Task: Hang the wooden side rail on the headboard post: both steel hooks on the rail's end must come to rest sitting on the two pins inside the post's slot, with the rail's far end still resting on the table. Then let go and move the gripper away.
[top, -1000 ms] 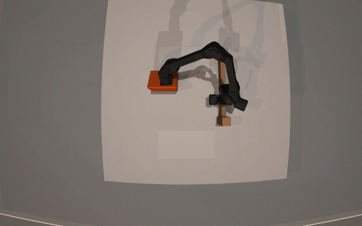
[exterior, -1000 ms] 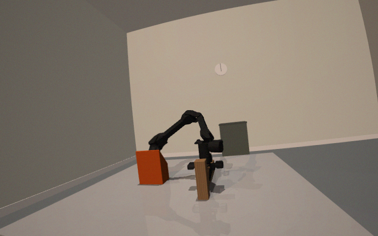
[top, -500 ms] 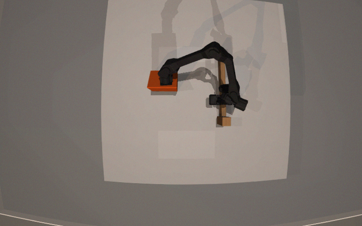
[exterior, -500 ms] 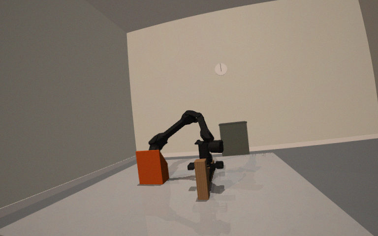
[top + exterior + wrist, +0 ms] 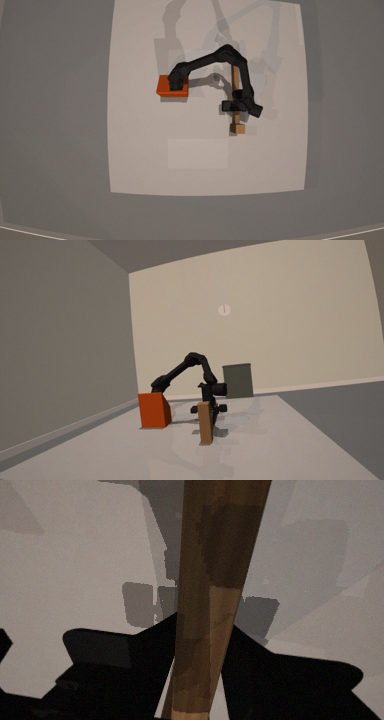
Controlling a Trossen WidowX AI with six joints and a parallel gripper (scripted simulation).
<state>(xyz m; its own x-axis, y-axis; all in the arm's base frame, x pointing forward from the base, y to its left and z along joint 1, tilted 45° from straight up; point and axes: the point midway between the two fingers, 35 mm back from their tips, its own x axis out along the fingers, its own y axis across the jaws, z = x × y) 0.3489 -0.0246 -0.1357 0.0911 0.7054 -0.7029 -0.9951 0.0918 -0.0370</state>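
The wooden post (image 5: 237, 129) (image 5: 205, 422) stands upright on the table. The wooden side rail (image 5: 235, 77) (image 5: 215, 555) runs straight back from the post, in line with it. Its near end is at the post's back face in the overhead view, with at most a very small gap. My gripper (image 5: 235, 106) (image 5: 200, 615) is shut on the rail a short way behind the post, one finger on each side. The rail's far end passes under the arm in the overhead view, so its contact with the table is hidden. The hooks, pins and slot cannot be made out.
The orange base block (image 5: 172, 84) (image 5: 151, 410) carries the arm, left of the rail. The arm arches over the rail's far part. The white table (image 5: 135, 127) (image 5: 113, 455) has its front edge well beyond the post in the overhead view.
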